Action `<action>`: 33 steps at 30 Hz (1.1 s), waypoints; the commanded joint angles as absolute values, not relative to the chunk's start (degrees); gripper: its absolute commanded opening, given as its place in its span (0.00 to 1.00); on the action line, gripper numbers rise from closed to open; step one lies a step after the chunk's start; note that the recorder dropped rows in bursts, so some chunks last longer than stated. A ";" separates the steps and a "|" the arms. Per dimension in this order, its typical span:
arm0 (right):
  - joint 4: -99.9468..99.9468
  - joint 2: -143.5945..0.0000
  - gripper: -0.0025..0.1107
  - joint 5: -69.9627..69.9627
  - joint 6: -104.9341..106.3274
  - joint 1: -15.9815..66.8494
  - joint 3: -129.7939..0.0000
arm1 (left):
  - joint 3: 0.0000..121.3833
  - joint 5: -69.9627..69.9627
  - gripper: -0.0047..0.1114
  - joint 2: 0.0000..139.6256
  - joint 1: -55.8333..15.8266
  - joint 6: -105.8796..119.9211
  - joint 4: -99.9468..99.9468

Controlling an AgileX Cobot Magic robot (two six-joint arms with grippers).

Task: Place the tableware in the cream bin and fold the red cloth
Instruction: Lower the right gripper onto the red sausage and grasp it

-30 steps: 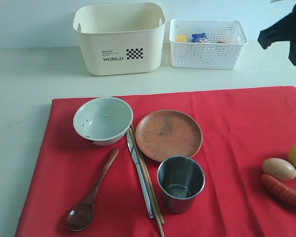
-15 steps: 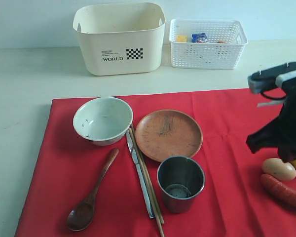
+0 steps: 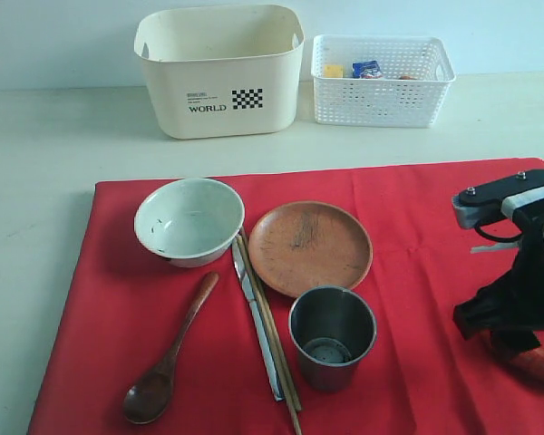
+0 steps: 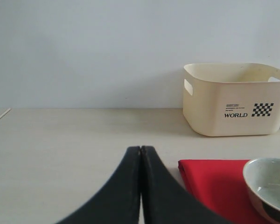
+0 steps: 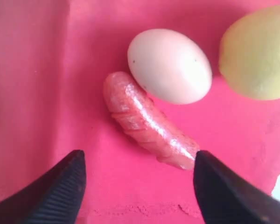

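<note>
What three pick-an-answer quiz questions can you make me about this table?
1. Where does the steel cup stand?
A) on the floor
B) on the red cloth
C) on a chair

2. What colour is the round plate?
A) blue
B) black
C) brown

3. How is the right tool by the sausage?
A) open
B) shut on it
C) shut on nothing

Answers:
1 B, the cup's base sits on the cloth, near the plate.
2 C, its surface is reddish brown.
3 A, the right wrist view shows its fingers wide apart, gripping nothing.
</note>
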State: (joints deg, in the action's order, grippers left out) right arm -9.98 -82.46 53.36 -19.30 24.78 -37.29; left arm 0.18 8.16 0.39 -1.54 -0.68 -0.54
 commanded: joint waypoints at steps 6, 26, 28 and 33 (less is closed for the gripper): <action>-12.05 -82.05 0.59 47.58 -19.59 24.98 -33.47 | 0.00 8.04 0.05 0.00 -1.46 -0.83 -1.24; -9.64 -95.03 0.59 45.07 -19.59 24.98 -33.47 | 0.00 8.04 0.05 0.00 -1.46 -0.83 -1.24; -7.12 -96.00 0.57 45.07 -19.59 24.98 -33.47 | 0.00 8.04 0.05 0.00 -1.46 -0.83 -1.24; -4.60 -96.28 0.40 45.93 -19.30 24.98 -33.58 | 0.00 8.04 0.05 0.00 -1.46 -0.83 -1.24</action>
